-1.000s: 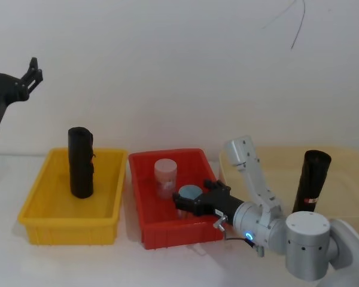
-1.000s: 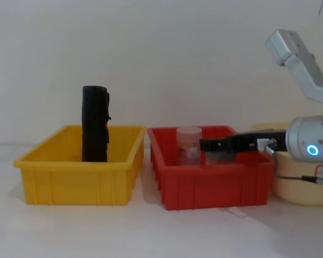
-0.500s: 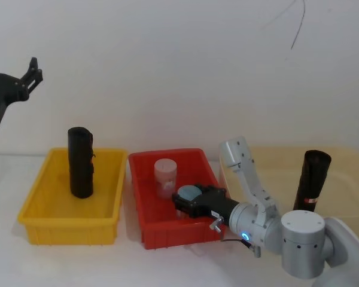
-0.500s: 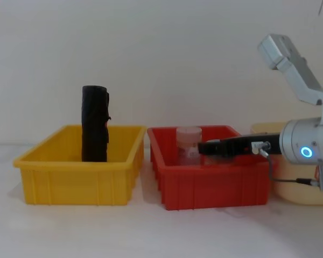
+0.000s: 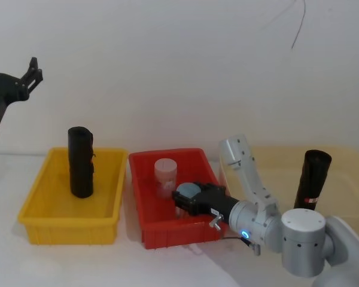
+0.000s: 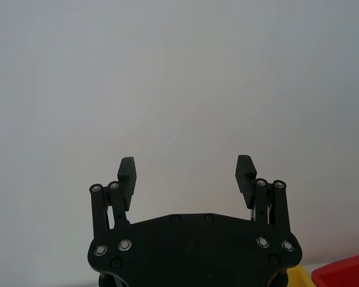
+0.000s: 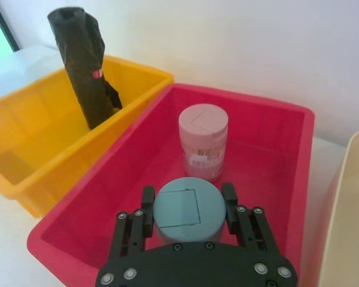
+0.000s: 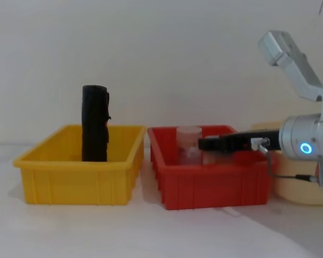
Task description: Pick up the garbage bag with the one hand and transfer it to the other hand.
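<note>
Right pincer (image 7: 188, 192), clamped on a jar (image 7: 187, 214), has crept across the red bin (image 5: 145, 230), bag (image 5: 312, 179) untouched; left pincer (image 6: 186, 165) gapes empty.

No readable text, brand or number anywhere I can see. The garbage bag (image 5: 312, 180) carries a small red-and-white sticker (image 5: 311, 201), lettering too small to make out. The pale jar (image 7: 203, 142) in the red bin (image 7: 275, 128) has a label band (image 7: 200, 162) with printed marks, illegible. The blue-lidded jar (image 7: 185, 210) top shows only a plain square outline.
</note>
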